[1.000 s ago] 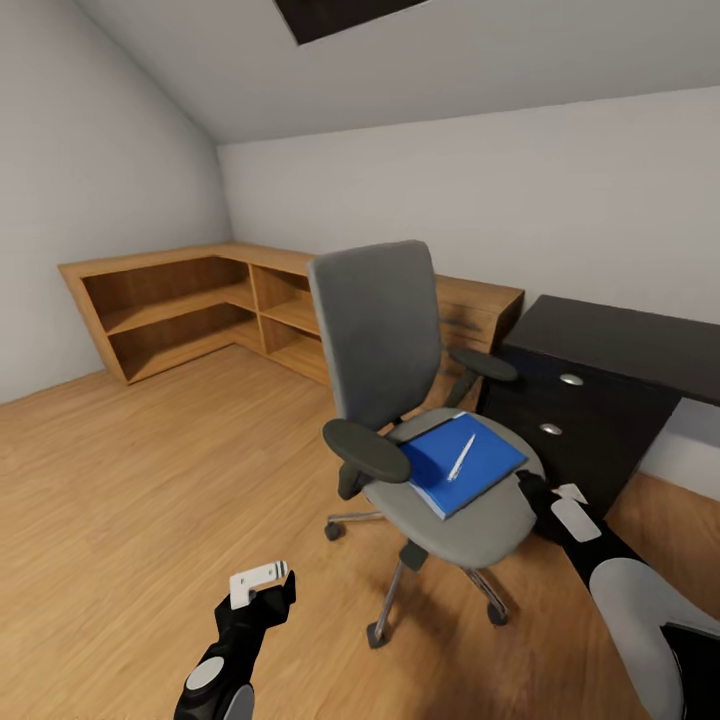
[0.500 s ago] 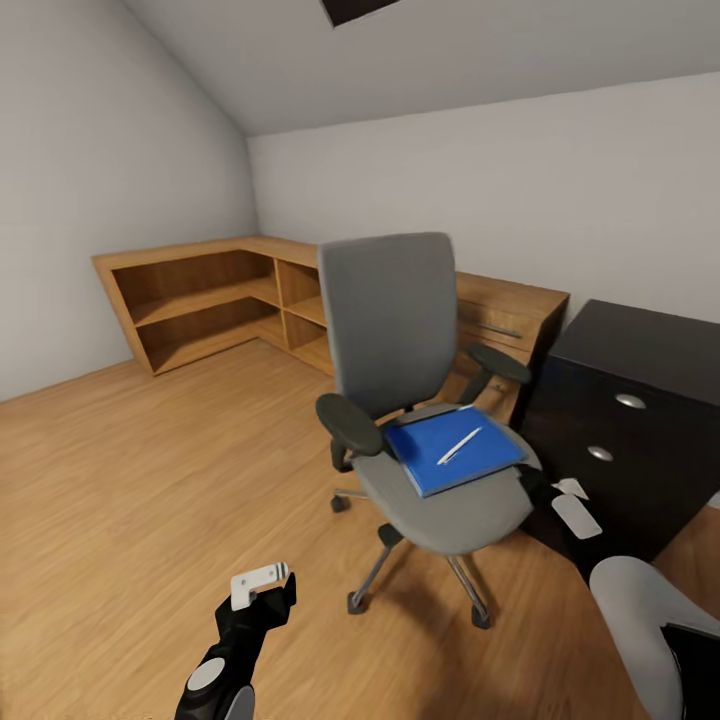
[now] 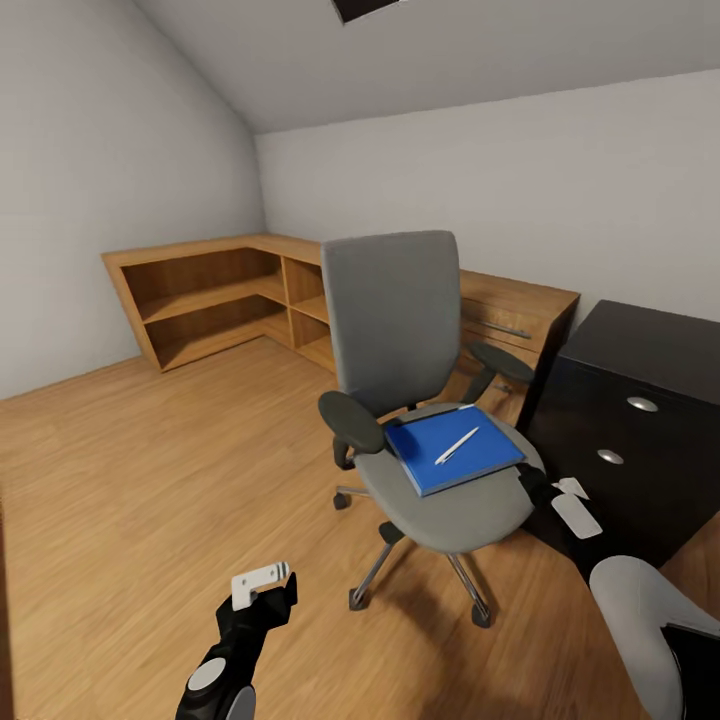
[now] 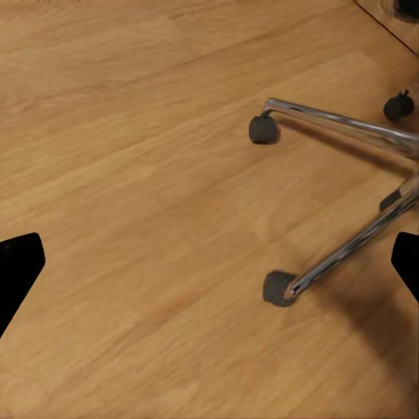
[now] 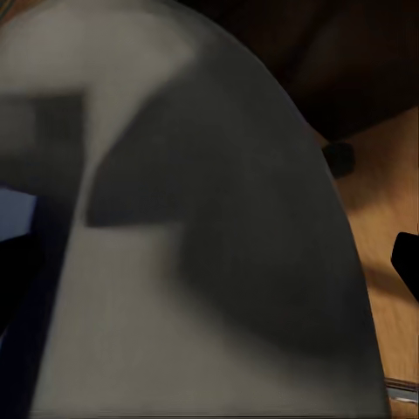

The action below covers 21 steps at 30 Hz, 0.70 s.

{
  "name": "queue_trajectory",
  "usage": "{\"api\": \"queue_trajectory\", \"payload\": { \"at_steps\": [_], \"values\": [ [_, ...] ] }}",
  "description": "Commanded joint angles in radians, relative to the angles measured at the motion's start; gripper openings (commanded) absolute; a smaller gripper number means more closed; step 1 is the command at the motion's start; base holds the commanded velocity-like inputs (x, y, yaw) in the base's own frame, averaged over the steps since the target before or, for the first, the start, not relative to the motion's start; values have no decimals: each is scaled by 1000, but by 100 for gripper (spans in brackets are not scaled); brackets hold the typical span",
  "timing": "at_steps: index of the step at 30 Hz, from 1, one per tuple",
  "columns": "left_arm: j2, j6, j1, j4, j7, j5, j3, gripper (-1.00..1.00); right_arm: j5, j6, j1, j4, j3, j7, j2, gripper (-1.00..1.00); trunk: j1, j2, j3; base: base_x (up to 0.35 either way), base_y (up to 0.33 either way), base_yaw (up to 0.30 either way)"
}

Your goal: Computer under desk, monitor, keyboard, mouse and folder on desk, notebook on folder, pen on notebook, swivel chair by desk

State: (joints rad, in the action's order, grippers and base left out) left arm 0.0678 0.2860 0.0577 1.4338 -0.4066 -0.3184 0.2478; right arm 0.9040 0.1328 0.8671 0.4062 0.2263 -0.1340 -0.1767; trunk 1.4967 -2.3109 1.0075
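A grey swivel chair stands mid-room on the wood floor. On its seat lies a flat blue folder; I cannot tell whether a notebook lies with it. A white pen rests on top. My right gripper is at the seat's right edge, open, with the grey seat close in front and a strip of blue folder beside it. My left gripper hangs low over the floor, left of the chair, open and empty. Its wrist view looks down on the chair's chrome legs and casters.
A black cabinet with round knobs stands right behind the chair on the right. Wooden corner shelves run along the back walls. Open wood floor spreads to the left.
The whole view has swung: shelves and cabinet sit further right in the picture. The chair and my right gripper keep their place together. The left gripper looks unchanged.
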Motion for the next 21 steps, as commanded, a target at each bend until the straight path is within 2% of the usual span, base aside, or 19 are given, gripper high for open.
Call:
{"api": "queue_trajectory", "payload": {
  "at_steps": [1,12,21],
  "values": [
    [0,3,1,2,-8,-8,3,100,9,5,0,-69,1,-7,0,100,-4,7,-2,0,0,0],
    [0,2,1,2,-11,-8,5,100,9,5,-1,-69,1,-7,2,100,-46,84,-37,0,0,0],
    [0,4,1,1,-11,-8,5,100,9,5,0,-69,1,-7,2,100,-46,84,-37,0,0,1]
  ]
}}
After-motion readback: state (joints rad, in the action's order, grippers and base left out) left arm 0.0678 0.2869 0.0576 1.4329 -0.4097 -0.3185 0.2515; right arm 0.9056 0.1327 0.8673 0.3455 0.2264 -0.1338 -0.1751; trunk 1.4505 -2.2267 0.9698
